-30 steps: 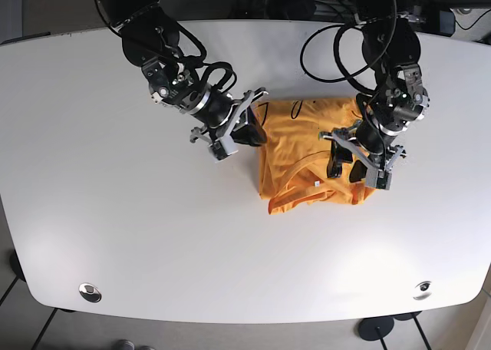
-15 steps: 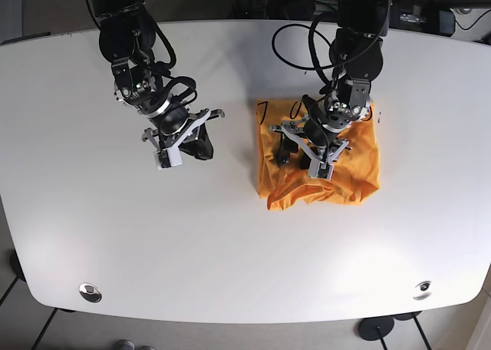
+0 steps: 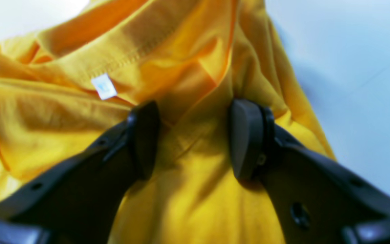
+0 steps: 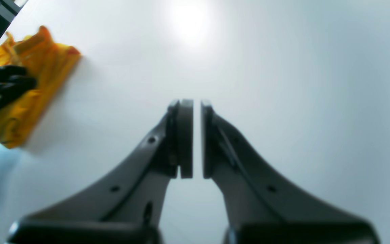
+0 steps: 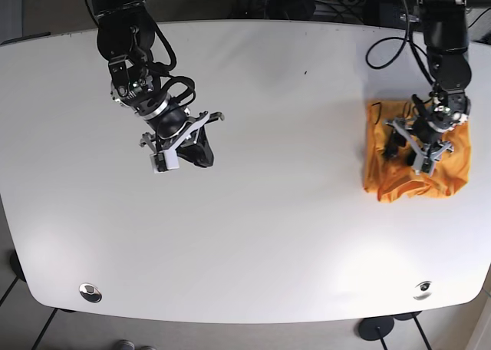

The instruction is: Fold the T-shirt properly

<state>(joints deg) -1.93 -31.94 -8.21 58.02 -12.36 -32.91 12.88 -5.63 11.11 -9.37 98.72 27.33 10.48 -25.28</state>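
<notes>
The orange T-shirt [image 5: 418,177] lies as a folded, wrinkled bundle near the table's right edge. My left gripper [image 5: 406,154] sits on top of it. In the left wrist view the left gripper [image 3: 195,135] is open, with both fingers [image 3: 144,139] resting on the T-shirt [image 3: 188,44] and a ridge of cloth between them. A white label [image 3: 103,86] shows at the collar. My right gripper [image 5: 196,152] is over bare table at the left, far from the shirt. In the right wrist view the right gripper [image 4: 197,135] is shut and empty, and the T-shirt [image 4: 29,98] shows far off.
The white table [image 5: 268,235] has rounded edges. Two round metal fittings [image 5: 90,292] sit near its front corners. Black cables [image 5: 383,39] hang behind the left arm at the back right. The shirt lies close to the right edge [image 5: 485,173].
The shirt has slid from the table's middle to the far right, with my left gripper on it. The right arm has barely moved over the last half second.
</notes>
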